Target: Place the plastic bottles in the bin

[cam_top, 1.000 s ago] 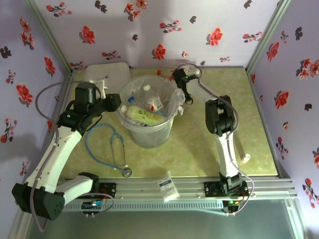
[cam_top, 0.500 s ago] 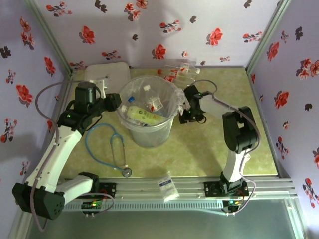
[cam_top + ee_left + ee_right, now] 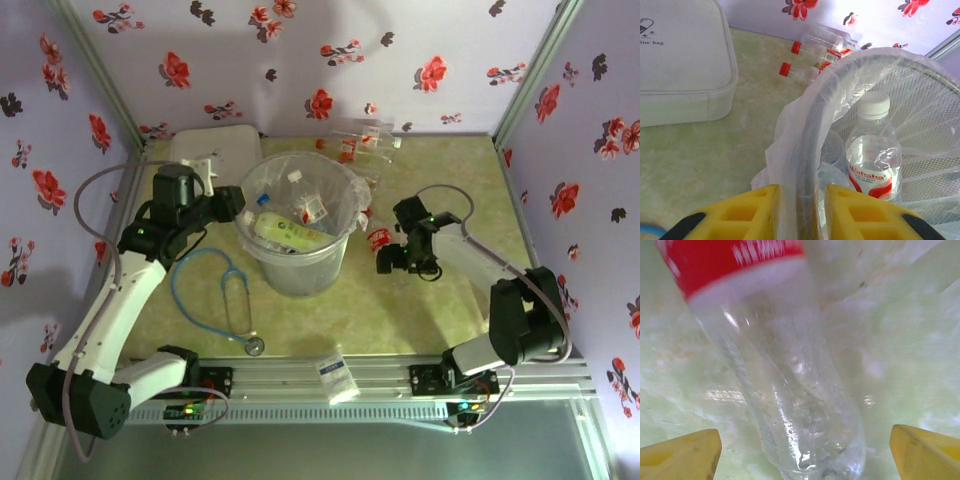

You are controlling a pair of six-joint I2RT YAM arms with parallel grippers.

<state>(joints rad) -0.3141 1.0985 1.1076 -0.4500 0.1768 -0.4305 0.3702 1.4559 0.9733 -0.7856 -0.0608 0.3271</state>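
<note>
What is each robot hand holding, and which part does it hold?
The left gripper pinches the bin by its rim, plastic liner and all. The right gripper holds nothing: it stands open around a red-labelled bottle on the table.

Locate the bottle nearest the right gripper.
In the top view, the red-labelled bottle lies just right of the bin, immediately in front of the open right gripper.

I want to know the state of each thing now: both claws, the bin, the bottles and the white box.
left claw, shut on the rim of the bin.
right claw, open around the red-label bottle, not touching it.
bin, upright, bag-lined.
binned bottles, inside the bin.
red-label bottle, lying on the table, outside the bin.
far bottles, lying outside the bin.
white box, lid closed.
</note>
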